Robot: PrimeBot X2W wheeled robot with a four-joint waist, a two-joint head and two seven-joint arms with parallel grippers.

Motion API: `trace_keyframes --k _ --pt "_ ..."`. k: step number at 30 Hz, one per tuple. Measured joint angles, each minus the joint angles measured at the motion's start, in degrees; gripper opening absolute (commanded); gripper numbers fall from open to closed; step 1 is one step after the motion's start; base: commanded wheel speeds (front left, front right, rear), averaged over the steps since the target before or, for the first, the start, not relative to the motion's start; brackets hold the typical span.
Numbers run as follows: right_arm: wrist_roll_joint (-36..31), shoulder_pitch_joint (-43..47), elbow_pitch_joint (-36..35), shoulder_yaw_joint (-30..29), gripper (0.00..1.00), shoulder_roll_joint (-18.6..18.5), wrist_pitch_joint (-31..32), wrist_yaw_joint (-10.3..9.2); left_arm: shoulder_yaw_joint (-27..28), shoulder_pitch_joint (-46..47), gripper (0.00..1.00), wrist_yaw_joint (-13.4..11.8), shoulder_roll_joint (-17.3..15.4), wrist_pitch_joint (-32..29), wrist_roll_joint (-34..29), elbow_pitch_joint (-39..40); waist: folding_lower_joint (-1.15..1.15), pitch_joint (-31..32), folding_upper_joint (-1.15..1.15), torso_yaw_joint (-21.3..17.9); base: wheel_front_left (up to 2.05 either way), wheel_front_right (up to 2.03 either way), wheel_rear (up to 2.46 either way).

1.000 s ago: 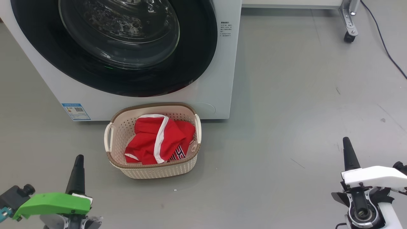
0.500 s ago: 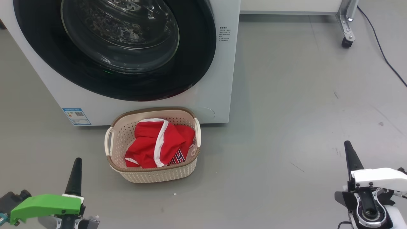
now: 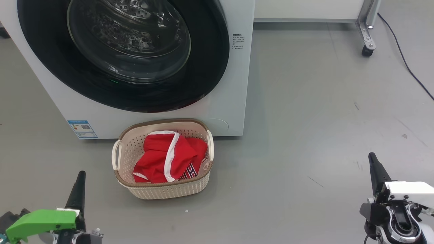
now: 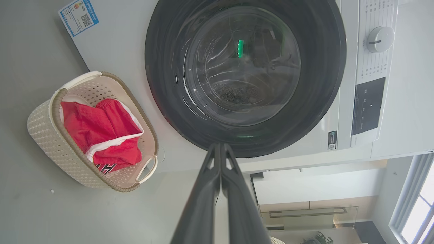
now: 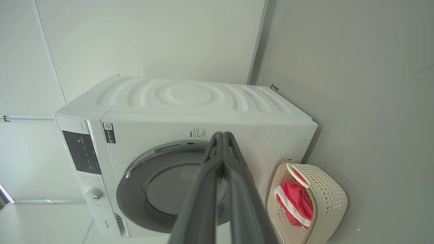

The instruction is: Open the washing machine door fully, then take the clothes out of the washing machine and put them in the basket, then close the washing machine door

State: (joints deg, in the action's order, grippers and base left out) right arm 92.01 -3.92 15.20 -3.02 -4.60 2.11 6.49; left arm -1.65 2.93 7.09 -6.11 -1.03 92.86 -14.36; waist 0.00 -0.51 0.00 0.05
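The shut washing machine door [image 3: 129, 51] is seen at 1 o'clock from the nearer left claw [image 3: 81, 174], closed empty like the right claw [image 3: 372, 156].

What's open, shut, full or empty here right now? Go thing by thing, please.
washing machine door, shut.
basket, upright on the floor, partly filled.
clothes, piled in the basket.
left gripper, shut, empty.
right gripper, shut, empty.

Door [image 5: 152, 189] closed; clothes [image 5: 298, 203] in basket [image 5: 334, 203] nr washer [image 5: 190, 98]; pincer [image 5: 222, 134] closed.
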Motion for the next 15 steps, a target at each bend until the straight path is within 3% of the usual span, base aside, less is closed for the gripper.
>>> trace_keyframes --k 4,15 --pt "3.00 0.00 0.13 -0.30 0.00 -0.07 0.63 0.11 0.36 0.01 0.00 0.00 0.03 -0.66 3.04 -0.19 0.00 0.32 0.00 -0.05 0.00 0.00 0.00" --pt "3.26 -0.01 0.33 -0.35 0.00 -0.11 0.63 0.18 0.55 0.05 0.00 0.00 0.04 -0.76 3.19 -0.57 0.00 0.33 0.00 -0.05 0.00 0.00 0.00"
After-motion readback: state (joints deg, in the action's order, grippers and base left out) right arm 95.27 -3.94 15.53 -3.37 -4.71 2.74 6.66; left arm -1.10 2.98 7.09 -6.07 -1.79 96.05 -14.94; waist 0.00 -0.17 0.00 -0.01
